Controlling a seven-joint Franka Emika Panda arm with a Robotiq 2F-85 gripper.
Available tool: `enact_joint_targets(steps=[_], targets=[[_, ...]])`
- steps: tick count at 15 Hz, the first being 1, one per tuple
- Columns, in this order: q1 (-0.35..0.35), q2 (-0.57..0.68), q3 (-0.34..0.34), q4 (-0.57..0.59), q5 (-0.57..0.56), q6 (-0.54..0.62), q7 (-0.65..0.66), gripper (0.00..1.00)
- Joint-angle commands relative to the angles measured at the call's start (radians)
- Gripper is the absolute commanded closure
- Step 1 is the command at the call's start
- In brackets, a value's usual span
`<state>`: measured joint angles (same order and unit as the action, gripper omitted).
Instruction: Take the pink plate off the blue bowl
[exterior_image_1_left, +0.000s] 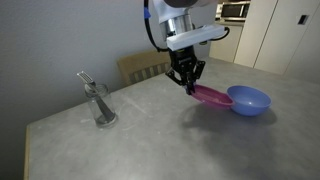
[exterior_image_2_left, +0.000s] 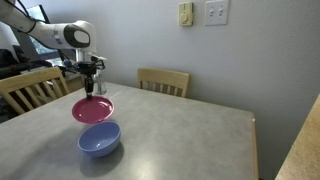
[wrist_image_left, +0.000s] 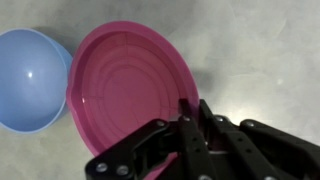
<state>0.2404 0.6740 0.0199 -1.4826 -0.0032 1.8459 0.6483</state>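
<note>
The pink plate (exterior_image_1_left: 210, 95) hangs tilted just above the table, held by its rim beside the blue bowl (exterior_image_1_left: 248, 100). In an exterior view the plate (exterior_image_2_left: 92, 109) is lifted clear of the bowl (exterior_image_2_left: 99, 140), which sits on the table in front of it. My gripper (exterior_image_1_left: 190, 86) is shut on the plate's rim; it also shows in an exterior view (exterior_image_2_left: 90, 90). In the wrist view the fingers (wrist_image_left: 190, 115) pinch the edge of the plate (wrist_image_left: 125, 90), and the empty bowl (wrist_image_left: 30, 80) lies to its left.
A clear glass holding a utensil (exterior_image_1_left: 99, 105) stands on the grey table (exterior_image_1_left: 150, 140). Wooden chairs stand at the table's edges (exterior_image_2_left: 163, 82) (exterior_image_2_left: 30, 90). The wall is close behind (exterior_image_2_left: 150, 40).
</note>
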Motion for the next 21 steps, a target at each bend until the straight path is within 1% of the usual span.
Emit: enact_joint_targets(steps=[1,4,6,8,10,13,14,16,18,19,21], targets=[[0.003,0.065,0.0,0.098,-0.015,-0.06,-0.073,0.97],[-0.013,0.076,0.003,0.089,0.013,0.043,-0.12,0.97],[-0.036,0.062,0.012,0.056,0.052,0.128,-0.157,0.97],[-0.055,0.068,0.024,0.05,0.095,0.196,-0.208,0.97],[-0.07,0.075,0.028,0.054,0.126,0.212,-0.258,0.97],[-0.09,0.084,0.036,0.067,0.152,0.155,-0.319,0.97],[-0.025,0.112,0.066,0.082,0.164,0.166,-0.26,0.97],[-0.029,0.133,0.121,0.093,0.212,0.154,-0.314,0.97],[0.005,0.168,0.158,0.117,0.223,0.146,-0.33,0.97],[0.028,0.189,0.165,0.131,0.216,0.141,-0.327,0.97],[0.071,0.208,0.157,0.148,0.193,0.128,-0.295,0.97]])
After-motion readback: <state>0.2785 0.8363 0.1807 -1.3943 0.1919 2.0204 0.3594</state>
